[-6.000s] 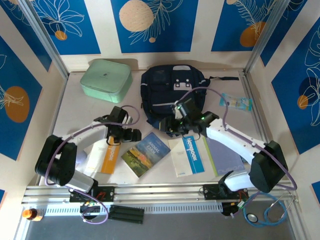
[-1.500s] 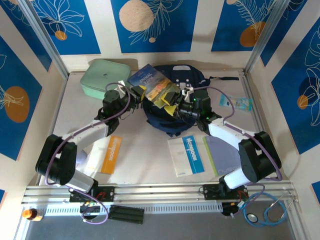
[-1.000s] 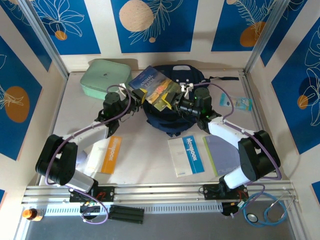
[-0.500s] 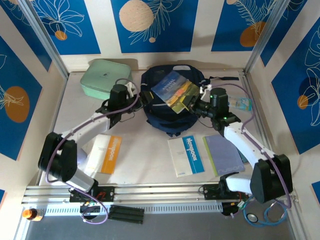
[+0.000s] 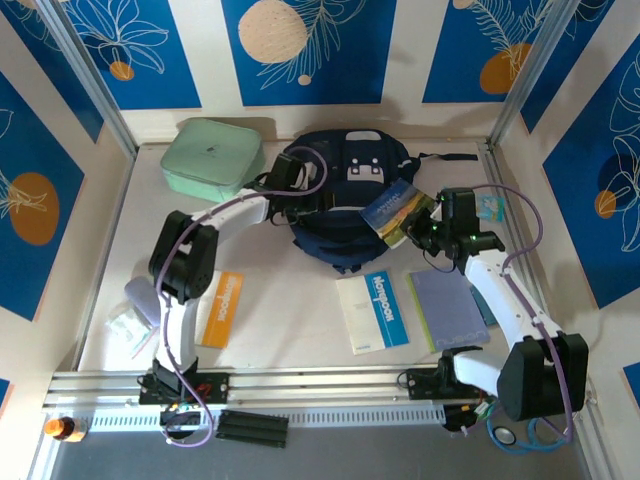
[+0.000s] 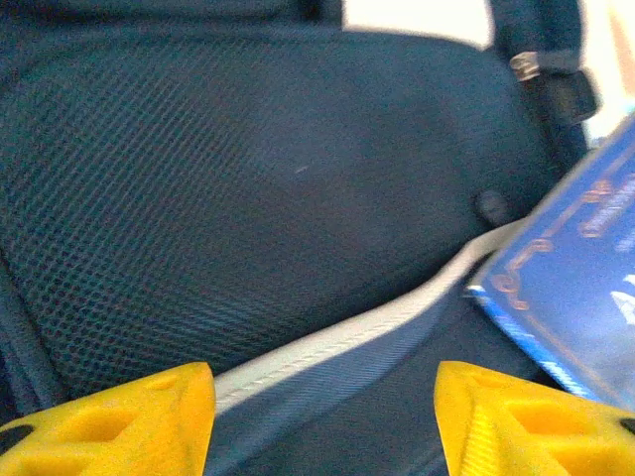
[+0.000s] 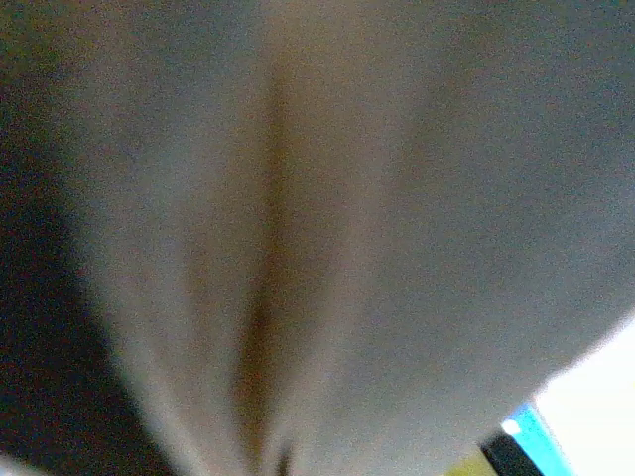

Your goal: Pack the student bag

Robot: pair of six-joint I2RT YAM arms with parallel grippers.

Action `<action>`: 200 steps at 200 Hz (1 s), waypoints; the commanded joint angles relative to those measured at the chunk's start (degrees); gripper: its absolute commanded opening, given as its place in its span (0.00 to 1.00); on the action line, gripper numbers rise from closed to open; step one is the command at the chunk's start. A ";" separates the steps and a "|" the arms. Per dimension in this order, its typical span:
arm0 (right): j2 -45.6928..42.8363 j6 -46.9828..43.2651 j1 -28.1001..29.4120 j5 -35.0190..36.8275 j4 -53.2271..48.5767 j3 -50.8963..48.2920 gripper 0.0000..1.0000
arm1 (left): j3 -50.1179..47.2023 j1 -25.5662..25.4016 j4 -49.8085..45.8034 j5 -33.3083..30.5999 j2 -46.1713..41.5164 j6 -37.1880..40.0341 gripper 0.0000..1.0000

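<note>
The student bag (image 5: 345,175), a navy backpack with a grey stripe, lies at the back centre of the table. My left gripper (image 5: 303,197) reaches onto its left part. In the left wrist view this gripper (image 6: 322,412) is open, its yellow fingertips (image 6: 149,416) apart over the bag's grey stripe (image 6: 347,332) with nothing between them. My right gripper (image 5: 428,232) is shut on a blue book (image 5: 396,211), held tilted at the bag's right edge. A corner of the book (image 6: 585,297) shows beside the bag, and its blurred pages (image 7: 377,198) sit close to the right wrist camera.
A mint-green case (image 5: 212,157) stands at the back left. An orange booklet (image 5: 222,308) lies front left, with a white-and-blue booklet (image 5: 372,310) and a purple notebook (image 5: 447,308) front right. A small packet (image 5: 482,207) lies by the right rail.
My left gripper has let go of the book and opened over the bag. My right gripper has carried the book from above the bag to its right edge.
</note>
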 commanded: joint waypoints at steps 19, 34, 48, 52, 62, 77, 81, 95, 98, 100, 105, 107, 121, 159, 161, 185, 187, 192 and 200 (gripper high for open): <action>3.31 -5.48 -0.38 3.19 -3.50 3.97 0.00 | -5.03 -2.08 -4.18 -1.58 0.36 -0.07 0.57; 4.32 -5.51 -0.41 2.45 -3.00 3.99 0.00 | -9.37 -3.29 -2.79 -1.14 -1.13 -0.47 0.57; 4.75 -5.51 -0.48 1.87 -2.58 3.99 0.00 | -13.45 -4.53 -1.50 -0.81 -2.73 -1.13 0.57; 4.76 -5.51 -0.47 1.69 -2.45 3.99 0.00 | -14.47 -4.84 -0.96 -0.65 -3.21 -1.23 0.57; 4.71 -5.56 -0.55 1.34 -2.32 3.99 0.00 | -17.02 -5.63 -0.14 -0.72 -4.58 -1.37 0.57; 4.34 -5.51 -0.64 0.59 -2.24 4.07 0.00 | -18.79 -6.78 -0.30 -1.08 -6.34 -0.73 0.57; 4.22 -5.52 -0.67 0.34 -2.19 4.12 0.00 | -18.74 -7.00 -0.83 -1.29 -6.79 -0.39 0.57; 3.64 -5.53 -1.11 -0.72 -2.37 4.41 0.00 | -17.20 -7.78 -3.57 -2.05 -7.74 2.25 0.57; 3.51 -5.57 -1.21 -0.93 -2.46 4.52 0.00 | -16.59 -7.98 -4.48 -2.18 -7.78 2.95 0.57; 3.39 -5.54 -1.26 -0.99 -2.44 4.56 0.00 | -16.13 -8.06 -5.09 -2.34 -7.81 3.32 0.57; 3.11 -5.51 -1.47 -1.25 -2.57 4.61 0.00 | -14.78 -8.41 -6.65 -2.83 -7.95 4.99 0.57; 2.81 -5.51 -1.63 -1.40 -2.53 4.72 0.00 | -14.23 -8.52 -7.35 -3.07 -8.00 5.72 0.57; 1.28 -5.51 -2.40 -1.22 -3.24 5.23 0.00 | -10.05 -9.34 -11.84 -5.16 -8.04 11.09 0.60; -3.19 -6.32 -5.19 1.56 -5.46 5.61 0.00 | 1.36 -10.13 -20.83 -5.58 -4.14 25.68 0.66; -3.30 -6.35 -5.27 1.61 -5.52 5.59 0.00 | 1.94 -10.11 -21.26 -5.37 -3.80 26.49 0.67; -4.44 -5.92 -7.62 0.15 -6.39 4.93 0.00 | 7.28 -11.05 -24.31 -4.11 -0.56 33.94 0.75; -4.46 -5.85 -7.72 -0.06 -6.38 4.90 0.00 | 7.72 -11.09 -24.31 -4.10 -0.31 34.43 0.76; -4.64 -5.57 -8.33 -1.05 -6.31 4.73 0.00 | 8.61 -11.34 -24.38 -4.02 0.32 35.62 0.76; -4.83 -5.05 -9.23 -2.60 -6.05 4.39 0.00 | 10.56 -11.55 -25.38 -4.07 1.59 37.36 0.76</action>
